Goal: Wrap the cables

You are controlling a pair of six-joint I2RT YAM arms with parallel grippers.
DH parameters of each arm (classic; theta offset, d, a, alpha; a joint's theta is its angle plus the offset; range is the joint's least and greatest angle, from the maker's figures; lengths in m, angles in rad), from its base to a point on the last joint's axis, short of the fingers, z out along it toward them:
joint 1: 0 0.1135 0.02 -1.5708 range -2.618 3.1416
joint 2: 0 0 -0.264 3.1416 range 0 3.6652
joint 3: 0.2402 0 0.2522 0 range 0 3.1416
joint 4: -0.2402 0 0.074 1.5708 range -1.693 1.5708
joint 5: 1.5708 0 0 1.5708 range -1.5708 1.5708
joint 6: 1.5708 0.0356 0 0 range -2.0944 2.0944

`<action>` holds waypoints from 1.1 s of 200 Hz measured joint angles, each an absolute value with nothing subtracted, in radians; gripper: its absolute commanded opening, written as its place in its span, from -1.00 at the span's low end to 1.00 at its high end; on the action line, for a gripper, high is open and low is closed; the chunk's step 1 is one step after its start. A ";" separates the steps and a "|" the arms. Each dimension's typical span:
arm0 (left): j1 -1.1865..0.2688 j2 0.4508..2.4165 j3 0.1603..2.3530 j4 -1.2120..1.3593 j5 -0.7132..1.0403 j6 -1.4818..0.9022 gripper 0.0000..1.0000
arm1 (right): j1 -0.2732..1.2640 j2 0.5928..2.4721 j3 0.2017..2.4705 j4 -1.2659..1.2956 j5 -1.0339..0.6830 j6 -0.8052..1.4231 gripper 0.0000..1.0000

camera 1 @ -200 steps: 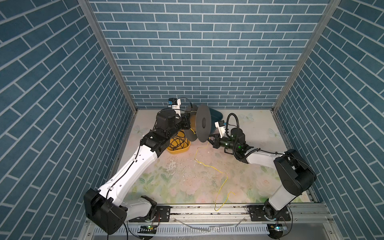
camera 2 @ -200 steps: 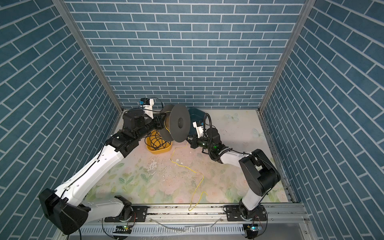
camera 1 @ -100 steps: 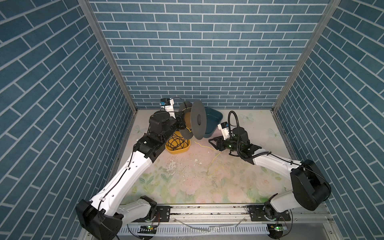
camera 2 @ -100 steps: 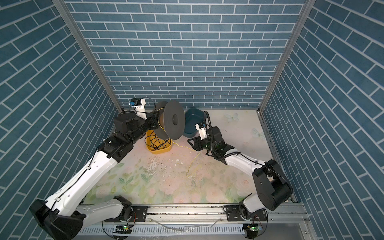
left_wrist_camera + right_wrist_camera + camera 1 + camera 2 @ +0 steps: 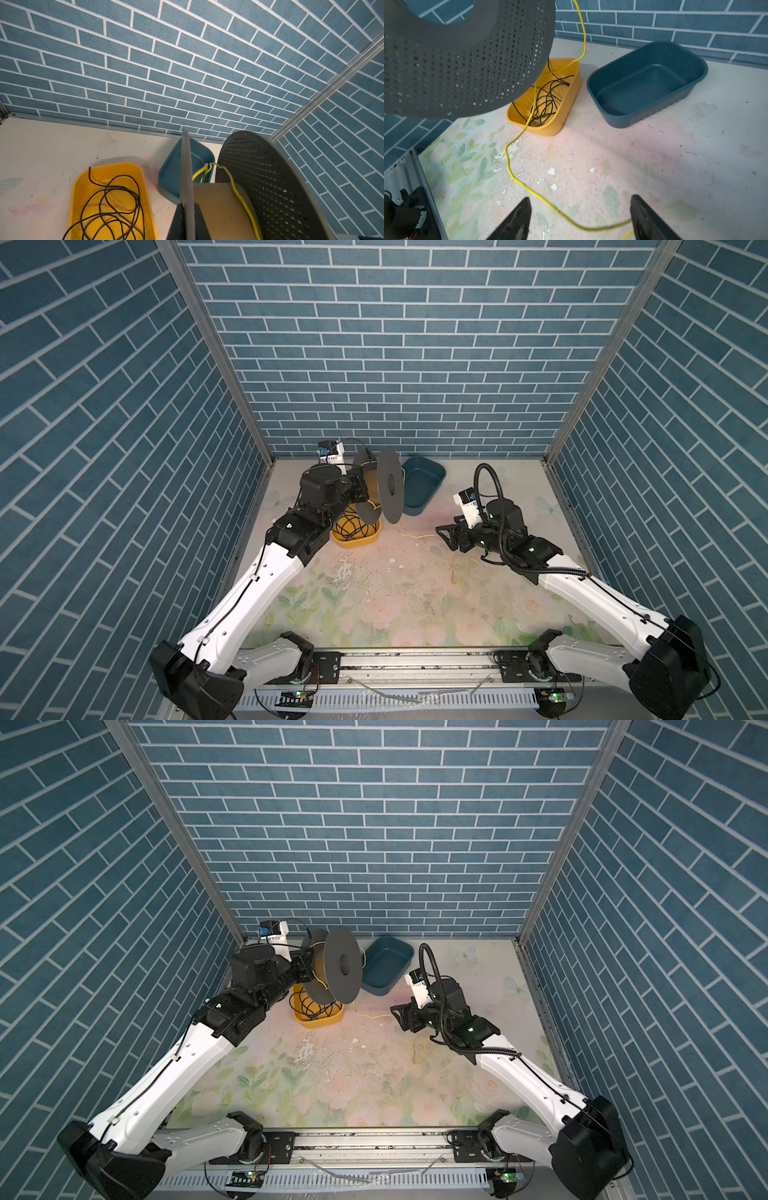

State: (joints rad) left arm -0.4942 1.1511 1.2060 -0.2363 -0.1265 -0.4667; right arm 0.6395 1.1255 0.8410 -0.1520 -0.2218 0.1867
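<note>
The left jaws are pinched tight on the thin rim of one flange of the grey spool (image 5: 390, 485). They hold it off the desk (image 5: 374, 605) with its flanges upright. In the left wrist view both fingers (image 5: 176, 222) press that rim from either side.

Below the spool sits the yellow tray (image 5: 356, 542) with a tangle of black wires (image 5: 116, 199) in it. Behind it and to the right is the blue tray (image 5: 424, 489).

The yellow cable (image 5: 417, 536) lies over the spool's brown core (image 5: 218, 207) and hangs down over the yellow tray to the desk. From there it runs nearly level, left to right, toward the right jaws.

The right jaws stand wide apart, well above the desk, with their tips facing the spool. In the right wrist view the cable crosses the gap between the fingers (image 5: 517, 220) loosely, gripped by neither, and runs up to the inner face of one. Past the jaws, under the right wrist, a narrow loop of cable lies on the desk, its long axis pointing at the front rail.
</note>
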 measured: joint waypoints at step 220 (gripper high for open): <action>-0.511 1.186 1.205 -0.243 -0.154 -0.475 -1.00 | 0.917 1.468 1.065 -0.216 -0.062 -0.233 0.12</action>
State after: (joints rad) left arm -0.5110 1.1862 1.2053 -0.2428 -0.1539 -0.4747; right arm 0.9173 1.4685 1.0653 -0.2161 -0.0624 -0.2333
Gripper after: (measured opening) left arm 0.082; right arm 0.586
